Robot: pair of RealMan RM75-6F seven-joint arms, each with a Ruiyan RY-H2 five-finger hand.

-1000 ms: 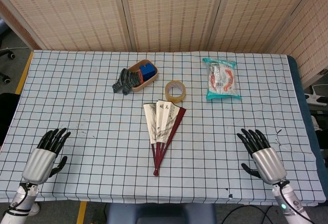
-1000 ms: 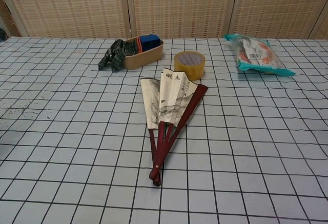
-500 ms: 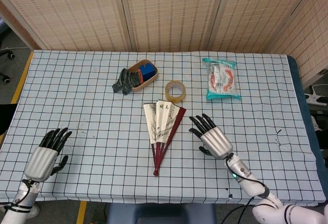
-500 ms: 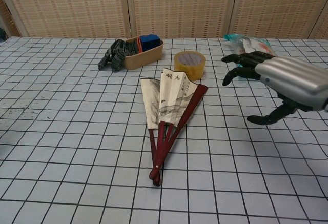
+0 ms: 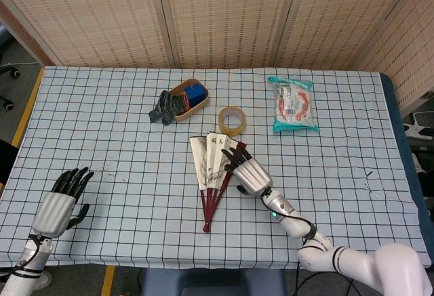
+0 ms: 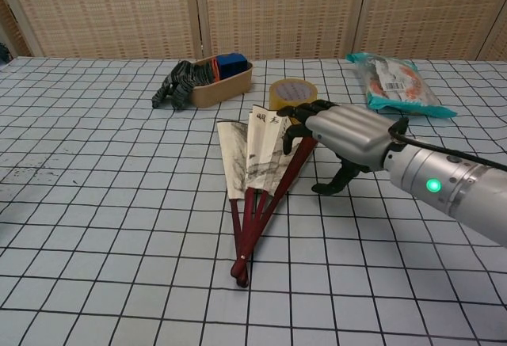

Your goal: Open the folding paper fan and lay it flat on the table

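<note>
I've swung my right hand (image 5: pixel 248 172) left across the table, from the near right corner to the fan (image 5: pixel 211 167); fingers (image 6: pixel 299 112) now spread over its right edge. Left hand (image 5: pixel 58 208) stayed put.

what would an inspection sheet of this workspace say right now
surface: table under a white cloth with a dark grid, a few dark specks on it
job's things: folding paper fan only partly open, lying flat mid-table, pivot end toward the robot
clutter: tape roll behind the fan; snack packet at far right; tan box holding a blue item, dark bundle against it
hands: right hand over the fan's right edge, fingers spread, contact cannot be told; left hand at the near left, holds nothing
cables: black one along the right arm
surroundings: woven screen panels behind the table; yellow floor line at left
</note>
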